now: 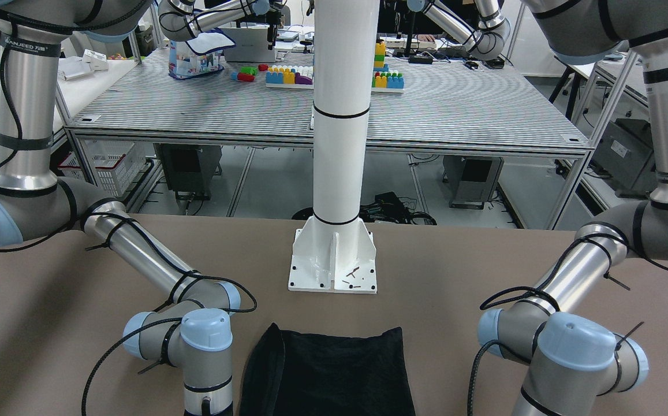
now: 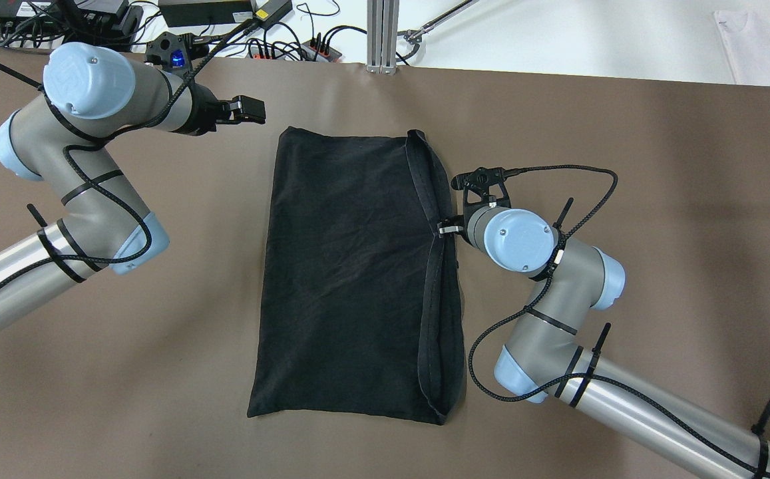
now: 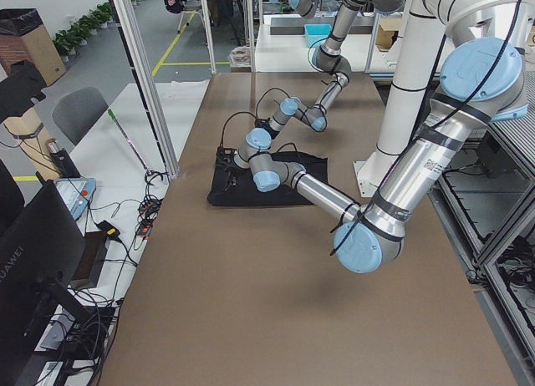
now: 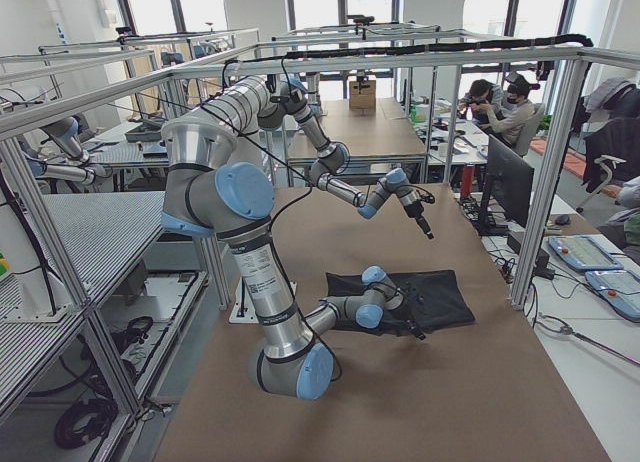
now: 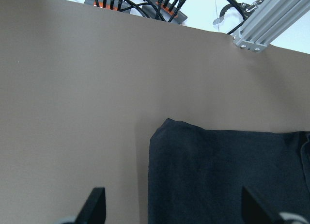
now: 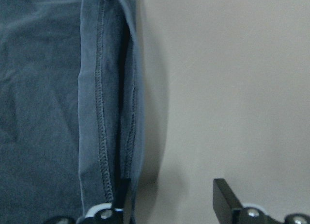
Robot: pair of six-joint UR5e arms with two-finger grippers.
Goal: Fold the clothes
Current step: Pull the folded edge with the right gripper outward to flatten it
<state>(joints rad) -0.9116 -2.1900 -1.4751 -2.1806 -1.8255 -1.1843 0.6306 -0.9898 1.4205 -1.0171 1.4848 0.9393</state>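
black clothes (image 2: pixel 351 266) on brown table (image 2: pixel 657 166)

One black cloth (image 2: pixel 351 266) is lying on one brown worktop (image 2: pixel 657 199). Two arms are reaching over it, the left arm (image 2: pixel 85 199) and the right arm (image 2: pixel 548 313), carrying two grippers, the left gripper (image 2: pixel 251 110) and the right gripper (image 2: pixel 448 229), each showing two jaws. One white pole (image 1: pixel 339 115) is standing on its one base plate (image 1: pixel 334 271).
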